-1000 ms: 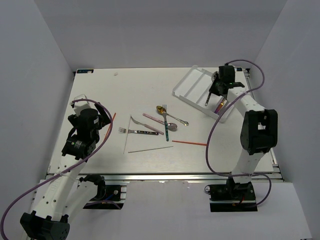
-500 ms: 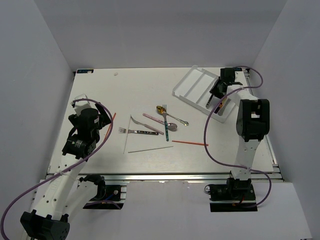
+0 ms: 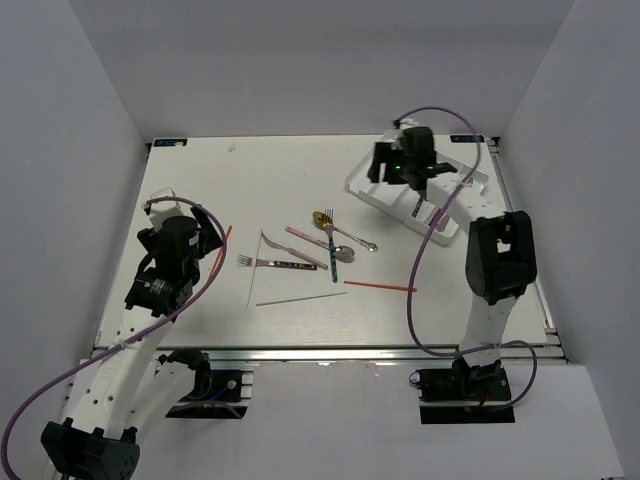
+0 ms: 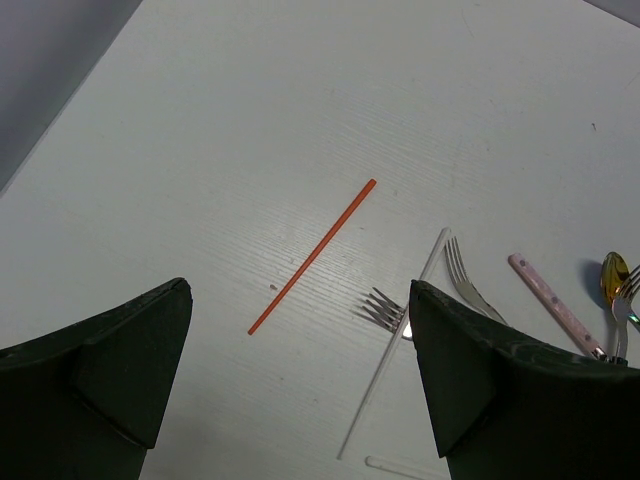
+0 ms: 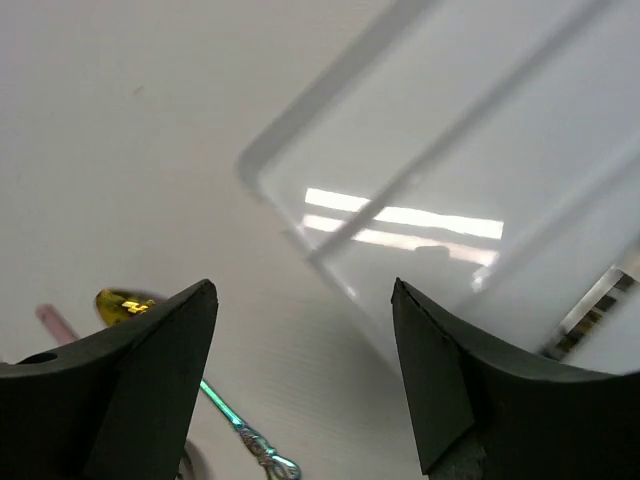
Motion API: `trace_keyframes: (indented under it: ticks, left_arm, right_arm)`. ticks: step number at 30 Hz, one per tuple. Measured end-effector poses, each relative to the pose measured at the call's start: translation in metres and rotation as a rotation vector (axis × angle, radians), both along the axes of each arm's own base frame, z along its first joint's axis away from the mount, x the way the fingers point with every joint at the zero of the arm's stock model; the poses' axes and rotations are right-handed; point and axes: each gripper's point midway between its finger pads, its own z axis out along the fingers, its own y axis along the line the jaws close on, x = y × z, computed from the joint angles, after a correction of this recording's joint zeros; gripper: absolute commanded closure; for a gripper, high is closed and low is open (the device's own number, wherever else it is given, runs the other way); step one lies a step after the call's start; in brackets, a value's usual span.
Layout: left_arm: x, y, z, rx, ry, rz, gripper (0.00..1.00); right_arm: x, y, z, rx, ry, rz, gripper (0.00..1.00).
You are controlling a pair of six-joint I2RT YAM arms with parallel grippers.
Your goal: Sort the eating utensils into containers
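— From above, where are the arms?
— The left gripper (image 3: pixel 207 238) hangs over the left of the table (image 3: pixel 300 170), just beside a red chopstick (image 3: pixel 227 236). How wide it stands is hard to judge from here. The right gripper (image 3: pixel 383 166) is over the near-left end of the white tray (image 3: pixel 362 186), where a dark-handled utensil (image 3: pixel 415 206) lies beside the arm. A fork (image 3: pixel 262 262), gold spoon (image 3: pixel 321 217) and pale chopstick (image 3: pixel 300 298) lie loose mid-table.
— Left wrist camera?
— Its fingers (image 4: pixel 100 370) are spread wide, gripping and touching nothing. The red chopstick lies on the table under the gap, and the fork's tines are just beside the right finger.
— Right wrist camera?
— The fingers (image 5: pixel 130 380) are well apart, with nothing between them. The tray's corner lies beyond them. A patterned handle (image 5: pixel 590 315) rests in a compartment at the right edge, and the gold spoon peeks out by the left finger.
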Motion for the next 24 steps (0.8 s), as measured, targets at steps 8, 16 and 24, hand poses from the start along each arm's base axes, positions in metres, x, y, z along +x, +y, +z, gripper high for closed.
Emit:
trace_keyframes:
  ticks: [8, 16, 24]
  left_arm:
    - [0.000, 0.000, 0.000, 0.000, 0.001, 0.000, 0.02]
    - [0.000, 0.000, 0.000, 0.000, 0.002, 0.000, 0.02]
    - [0.000, 0.000, 0.000, 0.000, 0.002, -0.001, 0.02]
  right_arm:
    - [-0.075, 0.146, -0.070, -0.335, 0.021, 0.544, 0.40]
    - [-0.091, 0.135, -0.107, -0.443, 0.105, 0.639, 0.53]
    - [-0.094, 0.125, -0.122, -0.482, 0.135, 0.676, 0.61]
